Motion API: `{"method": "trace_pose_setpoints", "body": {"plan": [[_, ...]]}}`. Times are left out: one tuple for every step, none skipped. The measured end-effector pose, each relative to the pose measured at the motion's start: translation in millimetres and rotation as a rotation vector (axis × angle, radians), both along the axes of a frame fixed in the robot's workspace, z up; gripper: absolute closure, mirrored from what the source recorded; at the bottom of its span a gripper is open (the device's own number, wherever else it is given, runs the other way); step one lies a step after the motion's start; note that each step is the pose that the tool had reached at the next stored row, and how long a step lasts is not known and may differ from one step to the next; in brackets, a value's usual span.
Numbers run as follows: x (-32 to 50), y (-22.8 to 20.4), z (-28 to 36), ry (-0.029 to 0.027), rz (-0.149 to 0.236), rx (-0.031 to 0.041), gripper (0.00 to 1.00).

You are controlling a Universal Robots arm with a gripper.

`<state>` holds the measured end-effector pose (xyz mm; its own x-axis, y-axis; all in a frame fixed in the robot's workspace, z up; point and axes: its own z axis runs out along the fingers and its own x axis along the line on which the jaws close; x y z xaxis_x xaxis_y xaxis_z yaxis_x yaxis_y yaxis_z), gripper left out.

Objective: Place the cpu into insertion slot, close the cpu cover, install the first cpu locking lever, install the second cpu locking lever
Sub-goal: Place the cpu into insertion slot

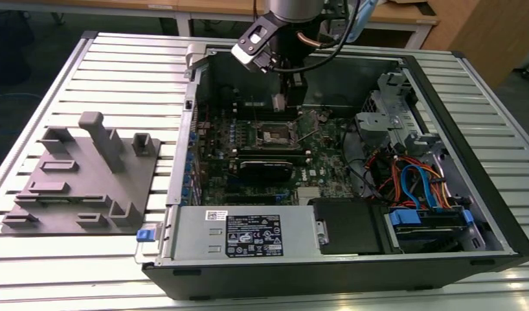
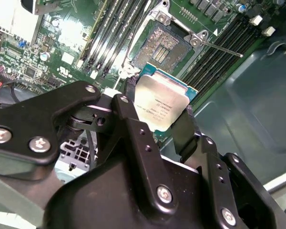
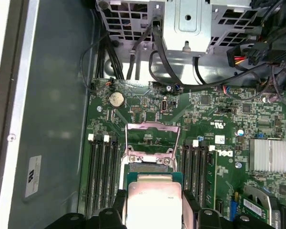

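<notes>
gripper (image 2: 159,114) clamped on the chip (image 2: 163,101), near the empty socket (image 2: 168,45); cover (image 3: 152,125) raised; nothing seated, closed or latched yet.

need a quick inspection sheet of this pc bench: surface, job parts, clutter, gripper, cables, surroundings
surface: slatted silver metal table carrying an open black computer case.
job's things: small square silver-topped cpu held over the green motherboard, near the square metal-rimmed insertion slot, which is empty; thin silvery cpu cover frame raised open.
clutter: grey fixture plate with upright blocks at the exterior view's left of the case.
grippers: black gripper shut on the cpu's edges.
cables: black leads near the drive cage; orange and blue wires in the case.
surroundings: wooden furniture beyond the table.
</notes>
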<state>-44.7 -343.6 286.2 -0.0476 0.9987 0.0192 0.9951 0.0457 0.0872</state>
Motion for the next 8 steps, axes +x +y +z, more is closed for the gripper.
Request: {"method": "trace_pose_setpoints", "body": {"plan": [[0.0,0.3,-1.8,-0.0001,-0.003,0.0001,0.46],[0.0,0.8,-3.7,-0.0001,-0.008,0.0002,0.46],[0.0,1.4,-5.5,-0.0001,-0.013,0.0001,0.46],[0.0,2.0,-7.4,-0.0001,-0.018,0.0,0.46],[0.0,2.3,-9.2,-0.0001,-0.021,0.0,0.46],[0.1,2.3,-11.0,-0.0001,-0.023,0.0001,0.46],[0.1,2.3,-12.4,-0.0002,-0.023,0.0004,0.46],[0.0,2.3,-12.8,-0.0002,-0.023,0.0011,0.46]]}}
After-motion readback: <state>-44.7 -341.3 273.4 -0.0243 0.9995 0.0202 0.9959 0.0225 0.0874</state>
